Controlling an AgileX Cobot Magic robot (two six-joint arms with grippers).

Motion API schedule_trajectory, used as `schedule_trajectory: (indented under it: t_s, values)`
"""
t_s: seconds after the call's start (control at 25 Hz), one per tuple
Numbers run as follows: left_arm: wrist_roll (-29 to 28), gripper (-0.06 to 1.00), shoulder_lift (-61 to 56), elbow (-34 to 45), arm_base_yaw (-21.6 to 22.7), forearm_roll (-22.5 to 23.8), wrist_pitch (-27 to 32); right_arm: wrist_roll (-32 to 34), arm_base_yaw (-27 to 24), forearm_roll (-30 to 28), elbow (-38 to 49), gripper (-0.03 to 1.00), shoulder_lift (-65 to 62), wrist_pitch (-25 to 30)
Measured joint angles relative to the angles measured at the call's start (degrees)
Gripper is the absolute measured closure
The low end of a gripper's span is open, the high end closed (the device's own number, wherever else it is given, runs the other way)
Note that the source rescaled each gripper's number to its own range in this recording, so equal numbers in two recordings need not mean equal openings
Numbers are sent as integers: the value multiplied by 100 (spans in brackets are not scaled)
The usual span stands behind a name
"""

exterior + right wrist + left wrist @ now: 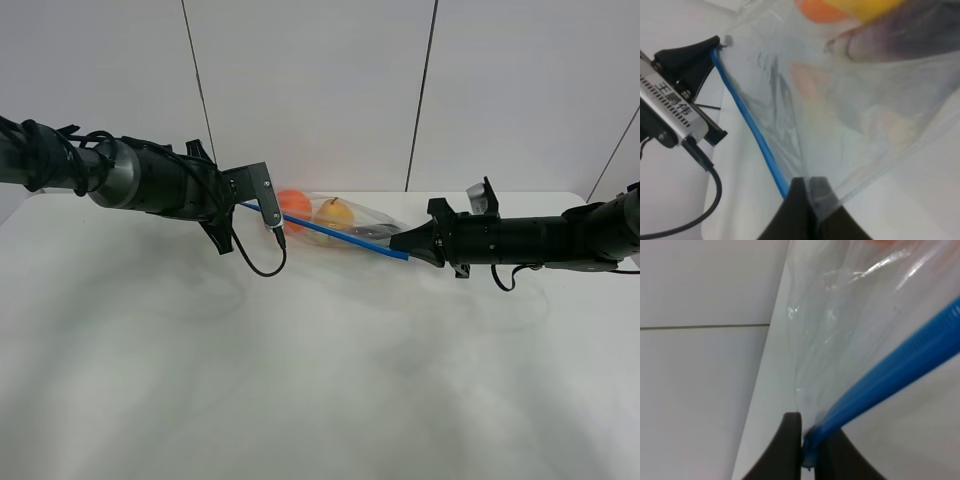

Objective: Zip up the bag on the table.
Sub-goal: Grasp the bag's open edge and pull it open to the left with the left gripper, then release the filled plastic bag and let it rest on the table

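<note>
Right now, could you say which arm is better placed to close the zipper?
Probably left: the left gripper pinches the zipper strip itself, while the right gripper seems clamped on the bag beside it.

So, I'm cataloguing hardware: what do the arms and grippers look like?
Both arms are black and tubular. The left arm has a grey cylindrical section and wound cables; its silver camera box bears characters and trails a looping black cable. The left gripper and right gripper are dark and tapered.
</note>
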Motion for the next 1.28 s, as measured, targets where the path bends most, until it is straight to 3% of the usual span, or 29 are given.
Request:
schedule_trajectory:
  t_s: [0.56,0.68,0.8,0.96,1.04,1.12,1.28]
  values:
    - [-395,94,0,0,25,0,39,0,0,5,0,97,0,39]
    - [-500,89,0,0,25,0,-23,0,0,5,0,97,0,23]
    - [-700,70,0,0,190,-11,-581,0,-69,-60,0,97,0,-132]
    - [-1068,25,-6,0,245,-15,-744,0,-81,-78,0,97,0,-151]
    - [-1243,8,-6,0,238,-15,-769,0,-81,-103,0,97,0,-151]
    - [-1332,0,-6,0,238,-15,-806,0,-81,-138,0,97,0,-151]
    - [-1579,-5,-11,0,238,-15,-939,0,-81,-230,0,97,0,-155]
